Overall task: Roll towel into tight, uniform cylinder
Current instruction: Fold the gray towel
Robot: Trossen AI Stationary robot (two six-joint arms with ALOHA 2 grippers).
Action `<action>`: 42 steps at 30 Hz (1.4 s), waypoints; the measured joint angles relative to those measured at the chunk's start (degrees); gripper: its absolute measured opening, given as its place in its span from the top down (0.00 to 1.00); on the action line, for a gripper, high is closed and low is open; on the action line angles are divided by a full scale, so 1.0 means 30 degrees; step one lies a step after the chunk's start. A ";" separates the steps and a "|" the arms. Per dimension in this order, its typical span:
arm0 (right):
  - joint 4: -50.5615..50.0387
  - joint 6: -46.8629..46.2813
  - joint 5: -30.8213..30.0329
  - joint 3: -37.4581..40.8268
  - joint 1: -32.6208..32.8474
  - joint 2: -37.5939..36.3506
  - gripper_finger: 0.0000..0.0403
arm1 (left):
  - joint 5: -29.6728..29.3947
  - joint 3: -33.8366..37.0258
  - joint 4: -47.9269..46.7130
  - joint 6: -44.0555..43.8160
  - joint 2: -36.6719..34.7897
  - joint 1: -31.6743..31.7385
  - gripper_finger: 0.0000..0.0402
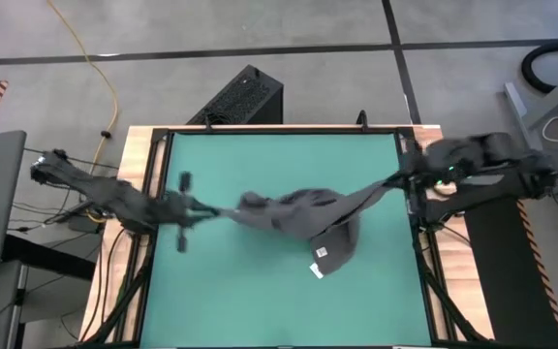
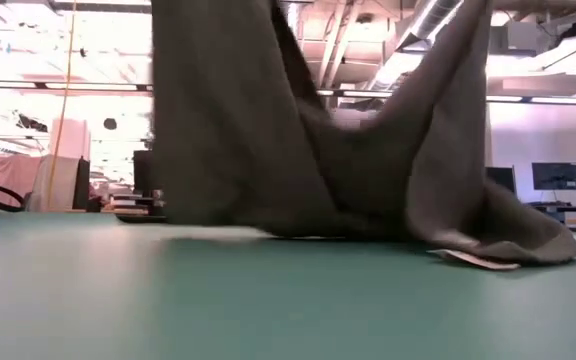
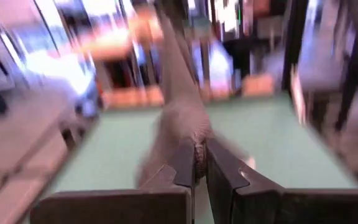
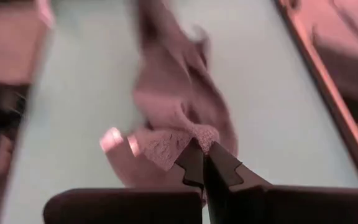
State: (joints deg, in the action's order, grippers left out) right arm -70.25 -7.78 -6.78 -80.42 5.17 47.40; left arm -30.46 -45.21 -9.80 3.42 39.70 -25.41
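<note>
The left gripper (image 3: pixel 199 163) is clamped on one end of the towel (image 1: pixel 303 215) over the left half of the teal table (image 1: pixel 260 301). The right gripper (image 4: pixel 202 163) is pinched shut on the opposite end, raised near the table's right edge. Between them the dark grey cloth is stretched and lifted, its middle sagging onto the table centre, where a white tag (image 1: pixel 320 258) is seen.

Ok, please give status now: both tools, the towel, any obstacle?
Left tool shut on towel edge. Right tool shut on opposite edge. Towel hanging between them, unrolled, lower part on table. Nothing in the way.
</note>
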 joint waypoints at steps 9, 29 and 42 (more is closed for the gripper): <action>0.4023 0.1462 1.0425 -0.3795 0.0783 -0.0347 0.96 | 0.3362 -0.0022 0.6246 0.4608 -0.3188 -0.0504 1.00; 0.0944 0.3772 0.1405 -0.3283 0.1996 -0.0475 0.96 | -0.3643 -0.8961 -0.2246 0.9454 0.1560 -0.0779 1.00; 0.0418 0.9222 -1.1966 0.3761 -0.1416 0.0978 0.96 | -1.2203 -0.8969 -1.6288 -0.2141 0.2741 0.3604 1.00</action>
State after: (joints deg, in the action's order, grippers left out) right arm -69.00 19.89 -42.68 -69.14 0.92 50.33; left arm -67.07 -72.12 -58.67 -3.00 47.92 -14.60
